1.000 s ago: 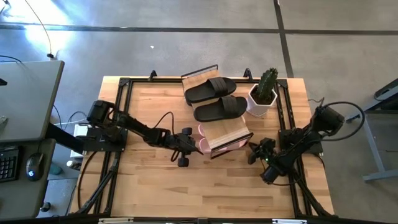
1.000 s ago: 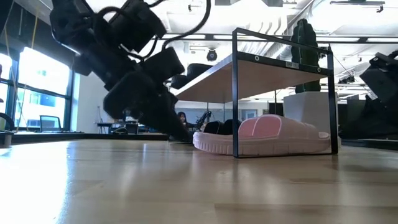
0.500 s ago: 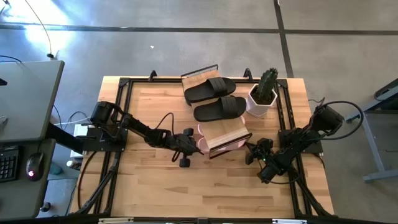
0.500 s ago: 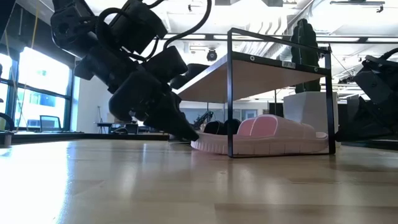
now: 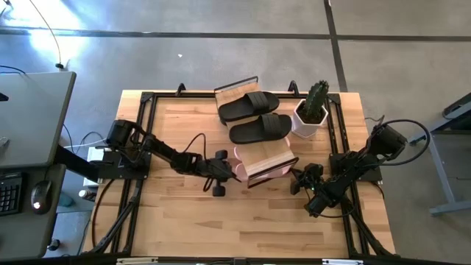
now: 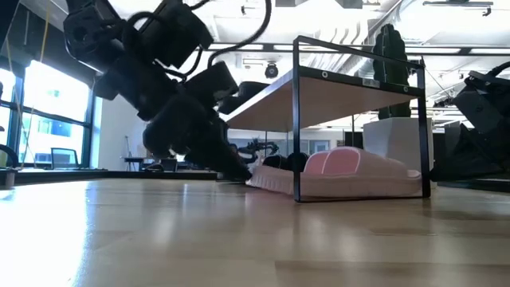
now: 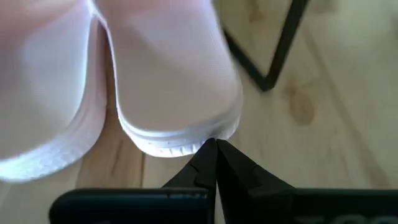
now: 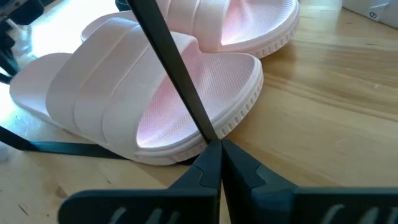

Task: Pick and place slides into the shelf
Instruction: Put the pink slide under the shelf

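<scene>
The shelf [image 5: 269,154] stands mid-table, and its black frame post [image 6: 296,119] shows in the low view. One black pair of slides [image 5: 255,118] lies on its slat boards. The pink pair [image 8: 149,93] lies on the table under the low board. One pink end [image 5: 241,157] sticks out on the left. My left gripper [image 5: 231,171] is shut at that end, low over the table. My right gripper [image 5: 296,179] is shut at the shelf's right side, by the pink slide there [image 5: 285,170]. A second black pair does not show clearly. My left gripper meets the nearer pink slide [image 7: 174,93] at the rounded rim of its end [image 7: 180,144] with its shut fingertips. It comes slanting down from the table's left, and the slide lies flat on the table. My right gripper has its shut fingertips at the foot of the frame post [image 8: 205,134]. The pink slide's end rim [image 8: 239,121] is right behind them. It comes slanting down from the right; whether it touches post or slide I cannot tell.
A white pot with a cactus [image 5: 310,114] stands right of the shelf at the far right. Black rails [image 5: 143,140] run along the table's sides. Bare wood lies near the table's front edge [image 5: 243,228].
My left gripper, shut, has barely moved at the pink slide's end. My right gripper has edged left toward the shelf. The shelf frame and the pink slide under it have shifted slightly left.
</scene>
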`<state>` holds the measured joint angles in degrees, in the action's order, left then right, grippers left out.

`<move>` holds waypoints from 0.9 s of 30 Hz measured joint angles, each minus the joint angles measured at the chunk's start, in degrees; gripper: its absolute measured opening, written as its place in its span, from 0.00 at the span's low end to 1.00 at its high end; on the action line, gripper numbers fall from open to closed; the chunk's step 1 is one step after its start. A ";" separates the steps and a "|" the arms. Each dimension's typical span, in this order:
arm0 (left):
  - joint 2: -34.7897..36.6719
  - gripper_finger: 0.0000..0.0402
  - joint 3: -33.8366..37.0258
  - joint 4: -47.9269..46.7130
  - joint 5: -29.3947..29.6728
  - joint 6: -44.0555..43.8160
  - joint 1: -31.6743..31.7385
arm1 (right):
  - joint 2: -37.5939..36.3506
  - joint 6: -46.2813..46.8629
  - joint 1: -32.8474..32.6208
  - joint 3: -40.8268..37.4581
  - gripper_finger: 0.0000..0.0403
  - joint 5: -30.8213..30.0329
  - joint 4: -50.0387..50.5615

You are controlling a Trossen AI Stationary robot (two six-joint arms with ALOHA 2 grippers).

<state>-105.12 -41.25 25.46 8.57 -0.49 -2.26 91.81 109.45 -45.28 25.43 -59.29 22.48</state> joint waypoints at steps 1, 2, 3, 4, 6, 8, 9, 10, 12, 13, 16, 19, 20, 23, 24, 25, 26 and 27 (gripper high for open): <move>0.00 0.00 0.00 0.75 -0.16 0.00 0.00 | 0.00 0.00 0.00 -0.02 0.00 -0.06 0.06; 0.00 0.00 0.00 1.04 -0.20 -0.02 -0.06 | 0.00 0.00 0.00 -0.06 0.00 -0.04 0.13; 0.00 0.00 0.00 0.94 -0.20 -0.02 -0.07 | 0.00 0.00 0.00 -0.06 0.00 -0.06 0.08; -0.02 0.00 0.00 0.83 -0.21 -0.02 -0.05 | 0.00 0.00 0.00 -0.06 0.00 -0.08 0.02; -0.81 0.00 0.00 1.28 -0.22 -0.04 0.00 | 0.00 0.00 0.00 -0.06 0.00 -0.11 -0.05; -1.56 0.00 0.00 1.42 -0.96 -0.04 0.00 | 0.00 0.00 0.00 -0.06 0.00 -0.26 -0.20; -2.18 0.00 -0.03 2.26 -1.33 -0.04 0.00 | 0.00 0.00 0.00 -0.06 0.00 -0.28 -0.26; -2.91 0.00 -0.07 2.68 -1.43 -0.04 0.00 | 0.00 0.00 0.00 -0.06 0.00 -0.28 -0.22; -4.09 0.00 -0.07 3.68 -1.48 -0.04 0.00 | 0.00 0.00 0.10 -0.06 0.00 -0.32 -0.37; -4.49 0.00 -0.07 4.30 -1.47 -0.04 0.00 | 0.00 0.00 0.20 -0.06 0.00 -0.34 -0.39; -4.68 0.00 -0.07 4.83 -1.46 0.02 0.00 | 0.00 -0.39 0.26 -0.06 0.00 -0.35 -0.56; -4.72 0.00 -0.58 4.50 -1.52 0.04 0.00 | 0.00 -0.41 0.26 -0.06 0.00 -0.39 -0.53; -4.73 0.00 -0.86 4.34 -1.81 0.04 0.00 | 0.00 -0.42 0.26 -0.06 0.00 -0.43 -0.50; -4.79 0.00 -1.46 3.94 -2.55 0.04 -0.05 | 0.00 -0.25 0.26 -0.11 0.00 -0.32 -0.34; -4.79 0.00 -1.46 3.84 -2.52 0.07 -0.07 | 0.00 0.24 0.26 -0.11 0.00 -0.27 -0.22; -4.79 0.00 -1.49 3.55 -2.52 0.07 -0.04 | 0.00 1.14 0.26 -0.10 0.00 -0.27 0.02; -4.79 0.00 -1.53 3.35 -2.42 0.07 -0.04 | 0.00 1.76 0.22 -0.09 0.00 -0.26 0.32; -4.79 0.00 -1.55 3.12 -2.16 0.07 -0.04 | 0.00 2.58 0.05 -0.09 0.00 -0.27 0.62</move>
<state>-109.91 -42.81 28.58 6.41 -0.43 -2.31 91.81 112.03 -45.23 25.34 -59.56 23.10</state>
